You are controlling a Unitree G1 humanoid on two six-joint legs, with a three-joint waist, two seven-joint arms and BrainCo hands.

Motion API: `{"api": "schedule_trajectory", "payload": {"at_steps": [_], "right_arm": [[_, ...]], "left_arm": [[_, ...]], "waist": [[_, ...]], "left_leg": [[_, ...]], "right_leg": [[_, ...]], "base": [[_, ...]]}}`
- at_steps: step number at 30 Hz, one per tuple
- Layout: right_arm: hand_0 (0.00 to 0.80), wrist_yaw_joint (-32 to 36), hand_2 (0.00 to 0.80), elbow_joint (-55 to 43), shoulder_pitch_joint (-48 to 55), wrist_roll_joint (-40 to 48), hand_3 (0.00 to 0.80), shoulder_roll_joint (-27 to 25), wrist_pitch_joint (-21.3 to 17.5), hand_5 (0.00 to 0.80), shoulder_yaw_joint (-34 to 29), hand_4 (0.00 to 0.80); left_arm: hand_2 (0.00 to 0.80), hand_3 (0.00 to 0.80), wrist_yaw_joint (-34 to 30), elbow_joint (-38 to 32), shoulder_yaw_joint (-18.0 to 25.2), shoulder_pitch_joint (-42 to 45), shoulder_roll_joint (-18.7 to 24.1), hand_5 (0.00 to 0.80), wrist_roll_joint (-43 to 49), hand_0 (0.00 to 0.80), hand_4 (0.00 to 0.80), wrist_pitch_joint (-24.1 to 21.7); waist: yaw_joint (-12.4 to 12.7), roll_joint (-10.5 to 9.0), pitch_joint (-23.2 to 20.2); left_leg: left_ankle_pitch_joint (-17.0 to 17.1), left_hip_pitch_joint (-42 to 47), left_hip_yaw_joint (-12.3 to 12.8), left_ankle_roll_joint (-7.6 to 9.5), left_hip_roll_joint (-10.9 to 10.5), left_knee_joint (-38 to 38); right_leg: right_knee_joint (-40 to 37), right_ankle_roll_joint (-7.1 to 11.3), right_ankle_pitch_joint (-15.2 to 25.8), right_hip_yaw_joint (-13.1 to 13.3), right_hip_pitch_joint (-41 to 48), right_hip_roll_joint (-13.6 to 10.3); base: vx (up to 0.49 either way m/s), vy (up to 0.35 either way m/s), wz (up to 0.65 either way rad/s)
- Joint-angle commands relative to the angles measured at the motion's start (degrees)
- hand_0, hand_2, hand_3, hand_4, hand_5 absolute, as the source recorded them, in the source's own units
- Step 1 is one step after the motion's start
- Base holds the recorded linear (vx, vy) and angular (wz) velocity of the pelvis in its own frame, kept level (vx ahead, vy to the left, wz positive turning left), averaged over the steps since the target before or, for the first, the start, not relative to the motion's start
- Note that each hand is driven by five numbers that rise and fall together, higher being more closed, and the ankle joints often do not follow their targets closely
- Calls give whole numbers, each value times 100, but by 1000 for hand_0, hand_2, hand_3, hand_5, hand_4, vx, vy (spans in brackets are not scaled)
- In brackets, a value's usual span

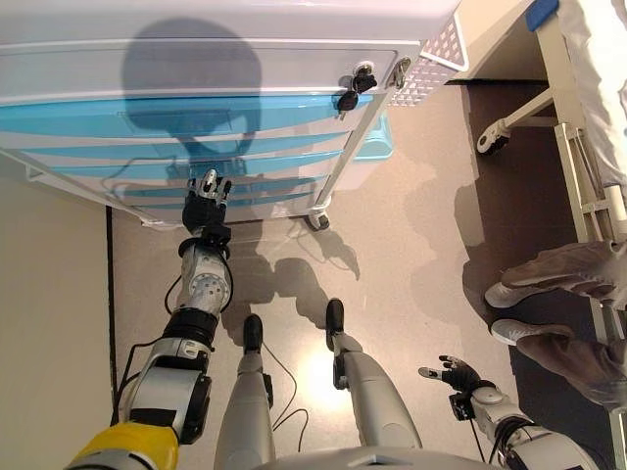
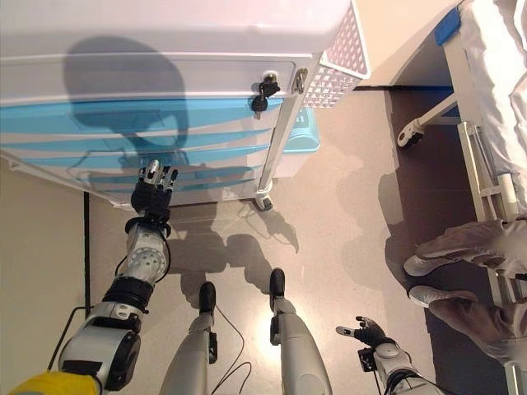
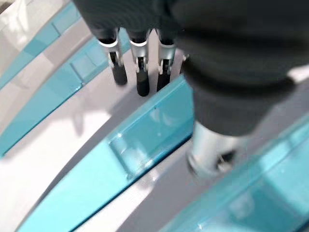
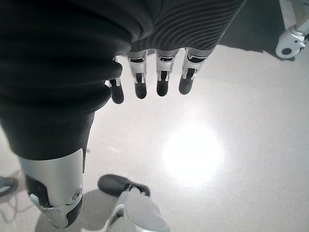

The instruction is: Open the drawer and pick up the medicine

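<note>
Drawers are all looking closed on this white rolling cart (image 1: pixel 294 24), so the medicine isn't showing anywhere, presumably it's sitting inside 1 of the translucent blue drawers (image 1: pixel 176 117) and I honestly can't say which.

The left hand (image 1: pixel 206 201) is reaching up at the lower drawer fronts with its fingers (image 3: pixel 140 72) straight and relaxed, tips close to a blue drawer front (image 3: pixel 145 145), holding nothing. The left wrist view isn't making it clear whether the tips are actually touching the plastic or just hovering. The right hand (image 1: pixel 453 374) is hanging low over the floor (image 4: pixel 217 121), fingers (image 4: pixel 161 77) loosely spread, empty.

What could go wrong, as I'm reading it:
- Those drawer fronts are looking smooth and glossy, with only a shallow recessed pull. Straight fingers could be slipping off instead of hooking in.
- The cart is standing on caster wheels (image 1: pixel 318 220), so a pull might be rolling the whole thing instead of sliding a drawer out.
- There's a set of keys (image 1: pixel 355 86) hanging in a lock at the top corner, so the drawers might be locked, can't tell.
- A person's shoes (image 1: pixel 519 313) are standing close on the right by a bed frame (image 1: pixel 578 147).

The cart's left side is cut off.
</note>
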Motion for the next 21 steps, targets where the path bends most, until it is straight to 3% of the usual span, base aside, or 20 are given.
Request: {"api": "schedule_trajectory", "payload": {"at_steps": [1,2,3,4,21], "right_arm": [[0,15,0,137,248,58,0,-326,-36,0,251,0],[0,14,0,123,244,60,0,-312,-41,0,250,0],[0,14,0,123,244,60,0,-312,-41,0,250,0],[0,9,0,127,245,60,0,-313,-40,0,246,0],[0,16,0,134,256,37,0,-295,-20,0,212,0]], "left_arm": [[163,163,-232,-442,56,-706,425,163,132,163,163,-305],[493,493,-227,-474,71,-680,412,493,139,493,493,-318],[565,565,-226,-475,71,-679,412,565,139,565,565,-318],[800,800,-212,-476,76,-673,403,800,152,800,800,-328],[800,800,-219,-697,129,-486,377,800,193,800,800,-332]], "waist": [[-216,100,-403],[-210,98,-411],[-210,98,-412],[-209,99,-417],[-166,143,-373]], "left_leg": [[-347,-503,-190,230,-245,493],[-354,-505,-191,230,-247,505],[-354,-505,-191,230,-247,506],[-356,-502,-190,230,-245,503],[-370,-488,-182,243,-263,555]], "right_leg": [[94,244,10,128,-68,61],[99,240,6,129,-65,64],[99,240,6,129,-65,64],[96,239,4,131,-59,65],[150,231,4,138,-49,55]], "base": [[-2,-4,5],[-2,-3,3],[-3,-1,3],[0,0,0],[0,0,0]]}}
